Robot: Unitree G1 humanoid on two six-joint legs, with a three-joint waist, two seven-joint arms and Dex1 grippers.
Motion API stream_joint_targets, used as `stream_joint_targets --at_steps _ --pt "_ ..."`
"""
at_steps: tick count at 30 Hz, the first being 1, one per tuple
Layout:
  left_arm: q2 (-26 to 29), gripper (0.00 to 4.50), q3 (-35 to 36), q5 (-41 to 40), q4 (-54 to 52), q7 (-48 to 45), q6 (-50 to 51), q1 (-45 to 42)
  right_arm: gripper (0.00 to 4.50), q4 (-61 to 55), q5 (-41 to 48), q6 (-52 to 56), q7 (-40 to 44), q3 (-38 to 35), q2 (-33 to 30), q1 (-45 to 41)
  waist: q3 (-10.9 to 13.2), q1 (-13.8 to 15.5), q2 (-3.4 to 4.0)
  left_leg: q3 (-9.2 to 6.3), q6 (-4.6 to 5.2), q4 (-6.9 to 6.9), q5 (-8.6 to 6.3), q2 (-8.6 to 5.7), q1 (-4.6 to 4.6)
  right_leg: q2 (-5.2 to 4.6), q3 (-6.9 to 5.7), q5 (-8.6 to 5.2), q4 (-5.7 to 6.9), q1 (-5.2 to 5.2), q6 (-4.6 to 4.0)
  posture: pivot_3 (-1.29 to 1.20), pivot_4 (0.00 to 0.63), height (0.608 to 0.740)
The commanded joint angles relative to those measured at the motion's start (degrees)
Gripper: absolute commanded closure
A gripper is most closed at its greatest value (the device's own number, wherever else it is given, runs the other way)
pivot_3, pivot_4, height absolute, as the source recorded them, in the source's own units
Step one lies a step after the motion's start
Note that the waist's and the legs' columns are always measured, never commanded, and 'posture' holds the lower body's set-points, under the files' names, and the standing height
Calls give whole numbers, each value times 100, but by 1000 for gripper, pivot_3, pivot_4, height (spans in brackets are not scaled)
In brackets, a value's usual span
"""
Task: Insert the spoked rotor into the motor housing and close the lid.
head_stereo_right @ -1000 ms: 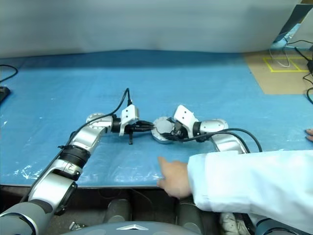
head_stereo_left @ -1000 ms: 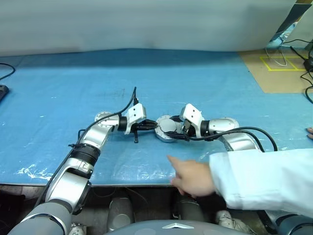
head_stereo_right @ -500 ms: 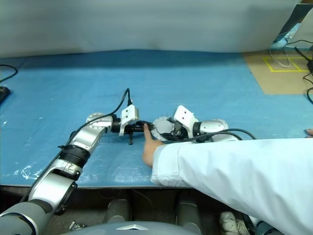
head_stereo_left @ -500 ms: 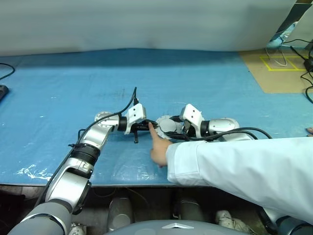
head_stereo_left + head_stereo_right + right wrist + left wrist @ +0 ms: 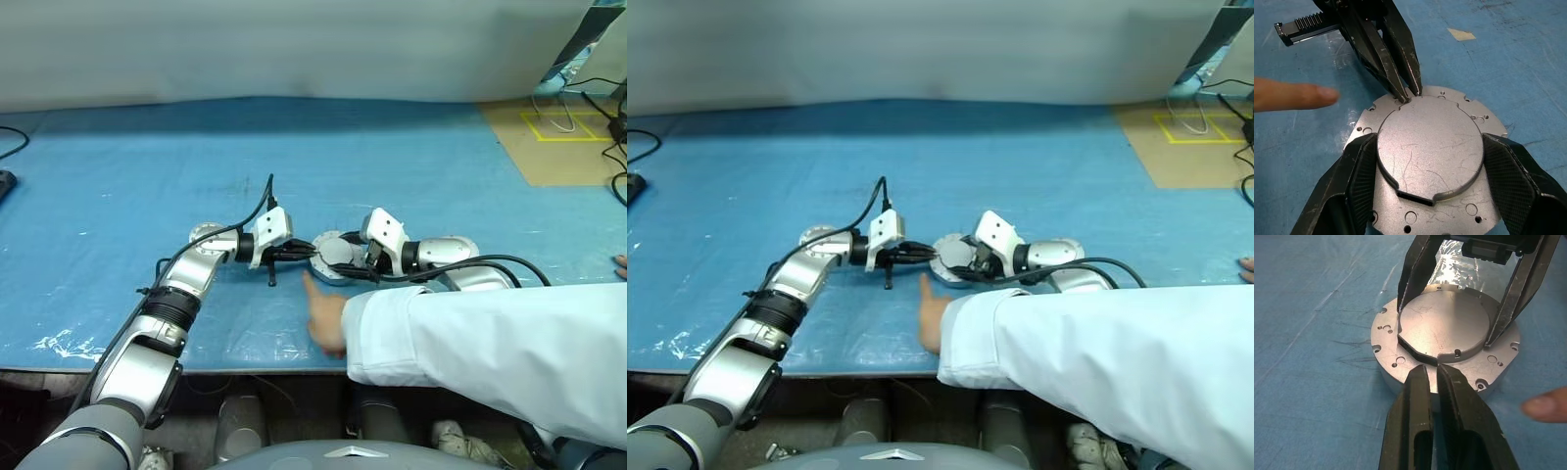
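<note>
While the left end effector [image 5: 1432, 368] stays clenched, the right end effector [image 5: 1429, 161] grasps the lid [image 5: 1430, 149].

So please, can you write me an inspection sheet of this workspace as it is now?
Surface: blue sheet over the table, wrinkled near the front edge.
Job's things: lid, smooth face up, seated on the motor housing; rotor not visible.
Clutter: scrap of tape.
End effectors: left end effector shut, tips at the lid's edge; right end effector spread on both sides of the lid.
Cables: black cable on left wrist; another by right arm.
Surroundings: person's hand pointing near the housing; brown board with yellow marking.
</note>
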Motion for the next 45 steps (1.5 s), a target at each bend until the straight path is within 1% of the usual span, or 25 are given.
stream_joint_targets --at_steps 1,5,11,22,27,33,37,42,45 --pt "19 4133 177 -127 -25 36 63 -71 1533 386 -315 193 -50 242 -124 218 0 0 0 0 0 0 0 0 -1 0 0 0 0 -1 0 0 150 740" --pt "22 4133 400 -394 -140 9 316 -94 1533 384 -323 171 -56 240 -121 217 0 -1 0 1 0 -3 0 0 -3 0 0 1 -2 -3 -1 0 150 740" --pt "167 4133 645 -693 -348 -164 569 -23 1533 394 -319 153 -45 242 -122 206 0 0 0 2 0 -4 0 -1 -5 0 0 1 -4 -5 -1 0 150 740" --pt "428 4133 736 -1020 -892 -477 1055 390 1533 443 -337 95 -27 258 -129 177 0 -9 0 6 0 -22 0 0 -2 0 0 1 -15 -5 -1 0 150 740" --pt "480 4133 734 -1071 -1262 -424 1132 811 1533 453 -343 87 -20 254 -146 172 0 -18 0 12 0 -46 0 0 1 2 -1 2 -35 -5 -3 0 150 740" --pt "342 4133 637 -782 -1364 7 705 1312 1533 431 -355 91 -3 243 -180 192 0 -20 1 14 0 -55 0 0 2 3 -3 3 -46 -4 -4 0 150 740" --pt "153 4133 699 -824 -1260 223 742 1310 1533 449 -366 83 27 264 -198 157 0 -14 0 14 0 -55 0 0 2 2 -3 4 -48 -1 -4 0 150 740" --pt "130 4133 644 -821 -1185 176 809 1288 1533 497 -367 74 80 275 -227 70 0 -14 0 15 0 -57 0 0 3 4 -3 5 -52 -1 -4 0 150 740" --pt "190 4133 556 -662 -972 115 621 1295 1533 513 -373 57 99 279 -250 53 -1 -13 1 15 -1 -58 1 0 1 4 -3 5 -56 -1 -5 0 150 740"
